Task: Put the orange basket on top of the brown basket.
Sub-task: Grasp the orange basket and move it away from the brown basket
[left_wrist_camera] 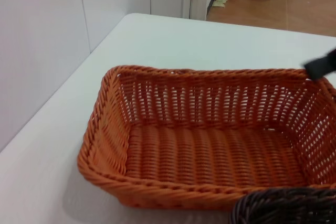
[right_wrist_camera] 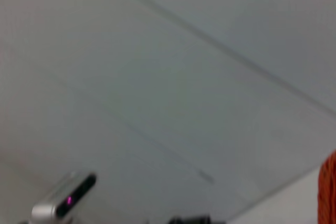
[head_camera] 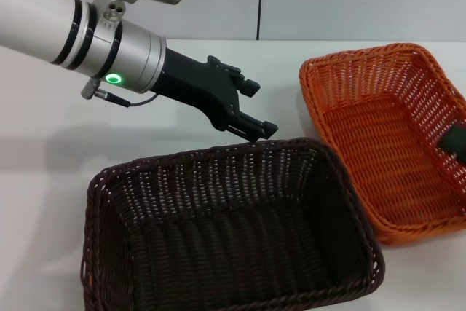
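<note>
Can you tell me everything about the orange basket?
The orange basket is bright orange and looks woven like wicker, with a braided rim and sides that lean outward. It is a rectangle, sits upright on the white table, and has nothing lying on its floor. Its near corner is right against the brown basket, which is closer to the robot. The right gripper shows as a dark piece at its right rim, and the left gripper hovers off to its left.

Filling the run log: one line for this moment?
orange woven basket: on table, unstacked | dark brown woven basket: beside it | left gripper: above brown rim
</note>
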Robot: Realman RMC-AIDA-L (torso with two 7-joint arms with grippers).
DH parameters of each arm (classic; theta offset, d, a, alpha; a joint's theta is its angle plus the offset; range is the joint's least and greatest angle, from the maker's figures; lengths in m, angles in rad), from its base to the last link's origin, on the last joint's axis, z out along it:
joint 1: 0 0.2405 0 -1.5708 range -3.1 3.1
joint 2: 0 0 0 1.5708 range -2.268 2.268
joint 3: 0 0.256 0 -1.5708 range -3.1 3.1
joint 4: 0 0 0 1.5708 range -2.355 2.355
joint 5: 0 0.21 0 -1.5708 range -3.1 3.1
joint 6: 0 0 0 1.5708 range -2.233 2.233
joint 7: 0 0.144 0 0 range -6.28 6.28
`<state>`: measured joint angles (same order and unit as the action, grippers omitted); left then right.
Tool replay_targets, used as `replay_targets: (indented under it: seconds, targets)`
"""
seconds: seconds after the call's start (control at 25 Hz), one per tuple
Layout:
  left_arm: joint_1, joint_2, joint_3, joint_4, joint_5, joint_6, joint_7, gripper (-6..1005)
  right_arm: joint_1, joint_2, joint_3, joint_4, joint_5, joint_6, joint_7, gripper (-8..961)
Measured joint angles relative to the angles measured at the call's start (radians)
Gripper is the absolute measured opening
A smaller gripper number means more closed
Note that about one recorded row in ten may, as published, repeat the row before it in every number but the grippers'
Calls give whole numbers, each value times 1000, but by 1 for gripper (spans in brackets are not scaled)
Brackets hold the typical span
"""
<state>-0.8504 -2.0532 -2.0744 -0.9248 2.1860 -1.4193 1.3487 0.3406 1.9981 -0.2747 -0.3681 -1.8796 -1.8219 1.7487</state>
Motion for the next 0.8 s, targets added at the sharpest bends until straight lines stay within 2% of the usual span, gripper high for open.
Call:
replay_targets:
  seconds: [0.08,0.12,0.36,0.48,0.8]
  targets:
    - [1,3,3,17,0,7,6,839,-27,-22,-1,-1,-27,-55,3,660]
    - [1,3,3,17,0,7,6,839,-42,-25,-1,-1,-30,-68,5,660]
    - [7,11,3,24,6,3,3,839,-106,-32,-1,1,-40,-99,23,660]
    - [-11,14,3,34,41,-3,-11,839,-160,-32,-1,4,-45,-100,29,660]
    - [-19,12,0,39,53,2,-15,838,-203,-32,8,8,-108,-44,74,660]
